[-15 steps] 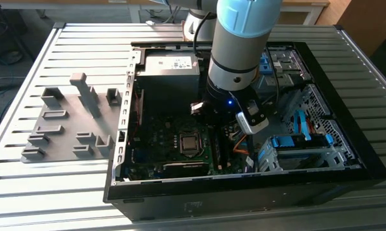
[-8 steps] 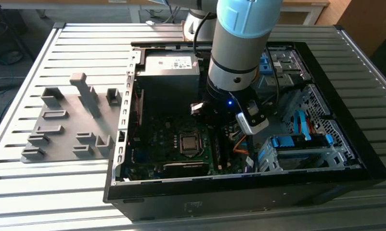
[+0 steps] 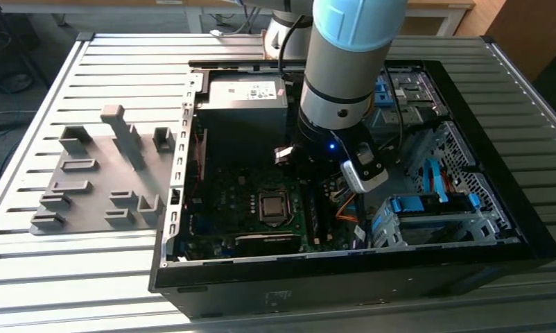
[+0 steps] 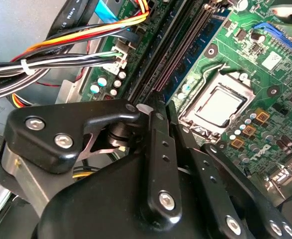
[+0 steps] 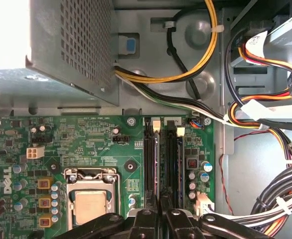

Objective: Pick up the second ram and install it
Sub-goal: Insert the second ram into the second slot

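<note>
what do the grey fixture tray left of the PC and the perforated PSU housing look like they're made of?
Grey slotted fixture tray: matte, uniform grey with blocky raised forms, likely plastic, possibly printed; cannot confirm. Perforated grey power supply housing: thin sheet metal by the look, with a punched hole grid, folded edges and a dull sheen.

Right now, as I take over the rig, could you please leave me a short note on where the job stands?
Gripper: down inside the open case, right at the memory slots beside the CPU socket. It is nearly shut.
Second ram: I cannot make it out at the gripper, nor tell whether it sits in a slot.
Done: the arm is at the slots.
Left: check that the stick is seated and latched.
</note>
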`<state>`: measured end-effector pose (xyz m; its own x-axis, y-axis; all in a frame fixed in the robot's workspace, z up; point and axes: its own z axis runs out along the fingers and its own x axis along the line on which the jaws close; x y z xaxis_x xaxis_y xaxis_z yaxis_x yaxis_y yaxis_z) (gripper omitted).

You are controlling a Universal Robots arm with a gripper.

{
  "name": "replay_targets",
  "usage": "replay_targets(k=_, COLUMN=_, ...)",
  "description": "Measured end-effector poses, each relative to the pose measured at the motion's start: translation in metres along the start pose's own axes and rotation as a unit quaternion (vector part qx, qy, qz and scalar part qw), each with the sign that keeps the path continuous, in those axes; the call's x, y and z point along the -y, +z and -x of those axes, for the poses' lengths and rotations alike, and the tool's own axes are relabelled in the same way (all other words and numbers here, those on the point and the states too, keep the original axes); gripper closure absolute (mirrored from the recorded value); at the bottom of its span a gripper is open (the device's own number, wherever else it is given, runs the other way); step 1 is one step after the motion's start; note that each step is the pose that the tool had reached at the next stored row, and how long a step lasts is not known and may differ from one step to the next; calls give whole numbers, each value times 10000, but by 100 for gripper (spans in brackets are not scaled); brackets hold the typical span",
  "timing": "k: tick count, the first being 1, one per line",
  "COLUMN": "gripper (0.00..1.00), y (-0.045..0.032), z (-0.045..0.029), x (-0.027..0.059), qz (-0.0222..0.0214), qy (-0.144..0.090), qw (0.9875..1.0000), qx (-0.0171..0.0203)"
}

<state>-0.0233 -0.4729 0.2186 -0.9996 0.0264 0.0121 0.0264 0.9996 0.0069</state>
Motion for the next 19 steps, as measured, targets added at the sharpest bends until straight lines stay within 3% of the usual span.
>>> replay_targets(k=8, gripper=86, y=-18, z=0, x=0, qz=-2, qy=0, qw=10000, qx=-1)
replay_targets(k=12, gripper=86, y=-24, z=0, x=0, qz=-50, qy=0, qw=10000, qx=0)
replay_targets(k=19, gripper=86, y=-23, z=0, x=1, qz=-55, qy=-29, qw=10000, qx=0)
